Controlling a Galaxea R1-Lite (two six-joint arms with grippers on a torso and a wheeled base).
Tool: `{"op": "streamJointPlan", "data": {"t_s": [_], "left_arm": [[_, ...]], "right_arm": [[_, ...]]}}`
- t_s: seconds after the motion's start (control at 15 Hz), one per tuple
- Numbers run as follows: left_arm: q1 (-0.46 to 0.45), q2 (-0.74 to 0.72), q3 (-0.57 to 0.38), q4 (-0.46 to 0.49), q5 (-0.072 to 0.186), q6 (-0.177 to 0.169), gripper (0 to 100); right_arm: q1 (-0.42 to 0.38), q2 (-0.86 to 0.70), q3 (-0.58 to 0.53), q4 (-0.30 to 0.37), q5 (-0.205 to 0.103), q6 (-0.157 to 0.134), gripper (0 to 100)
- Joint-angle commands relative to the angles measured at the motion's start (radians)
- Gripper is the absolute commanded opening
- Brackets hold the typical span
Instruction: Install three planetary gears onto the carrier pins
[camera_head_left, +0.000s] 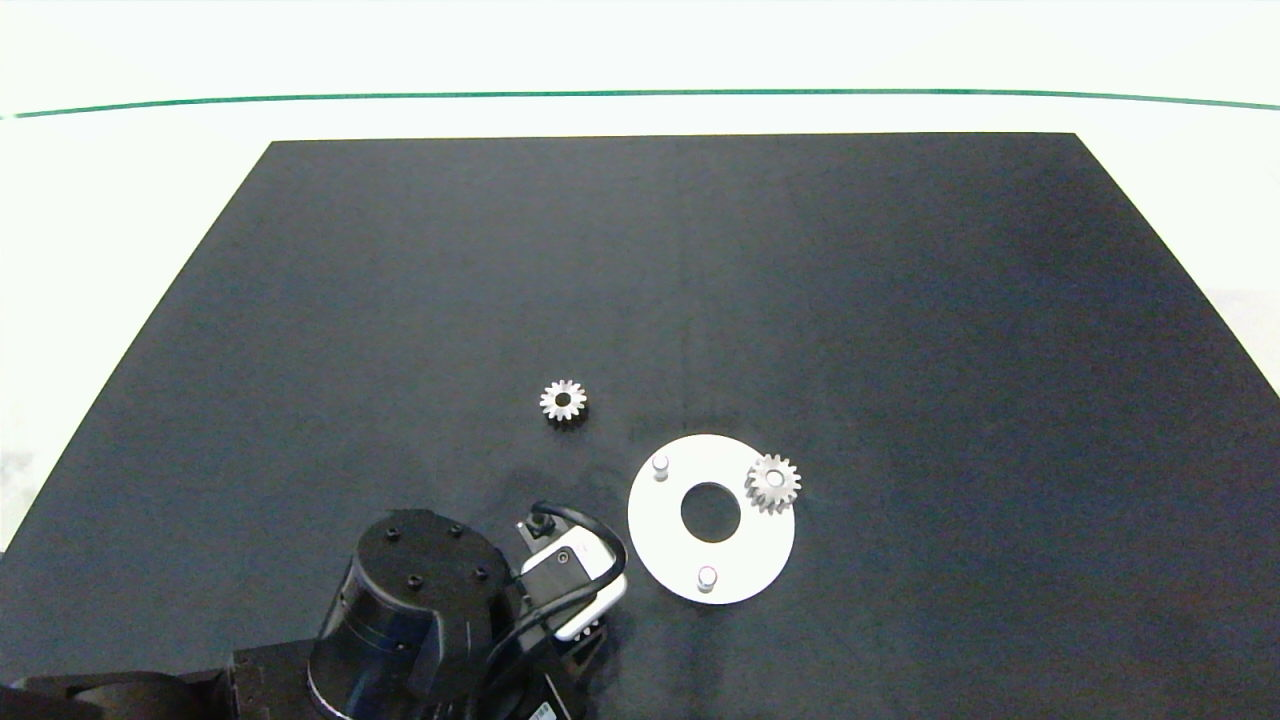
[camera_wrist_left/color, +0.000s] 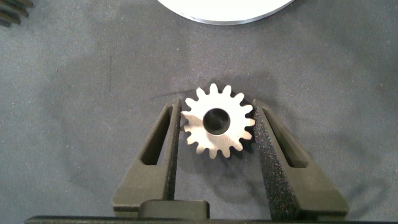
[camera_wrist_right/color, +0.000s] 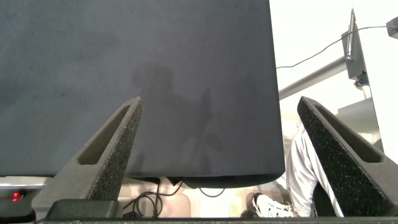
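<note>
In the left wrist view my left gripper (camera_wrist_left/color: 217, 107) is shut on a silver planetary gear (camera_wrist_left/color: 217, 121), its fingers (camera_wrist_left/color: 158, 149) pressing the teeth on both sides just off the rim of the white carrier disc (camera_wrist_left/color: 224, 12). From above, the left arm (camera_head_left: 430, 600) sits at the disc's near left and hides that gear. On the disc (camera_head_left: 660, 530) a second gear (camera_head_left: 772, 483) sits over one pin, and two carrier pins (camera_head_left: 660, 465) (camera_head_left: 707, 577) stand bare. A third gear (camera_head_left: 563, 400) lies flat on the mat. My right gripper (camera_wrist_right/color: 221, 102) hangs open past the mat's edge.
The black mat (camera_head_left: 900, 300) covers the table, with white floor and a green line (camera_head_left: 640, 93) beyond. In the right wrist view a person's leg and shoe (camera_wrist_right/color: 267, 205) and cables (camera_wrist_right/color: 149, 202) show below the mat's edge.
</note>
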Motion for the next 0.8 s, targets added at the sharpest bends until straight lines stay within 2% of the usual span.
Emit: {"op": "streamJointPlan", "data": {"t_s": [0.07, 0.8], "left_arm": [[-0.002, 0.002, 0.000, -0.007, 0.002, 0.001, 35], [-0.006, -0.007, -0.005, -0.004, 0.000, 0.000, 13]], "right_arm": [[0.000, 0.003, -0.002, 0.004, -0.003, -0.002, 100], [0.000, 0.003, -0.002, 0.004, -0.003, -0.002, 100]]}}
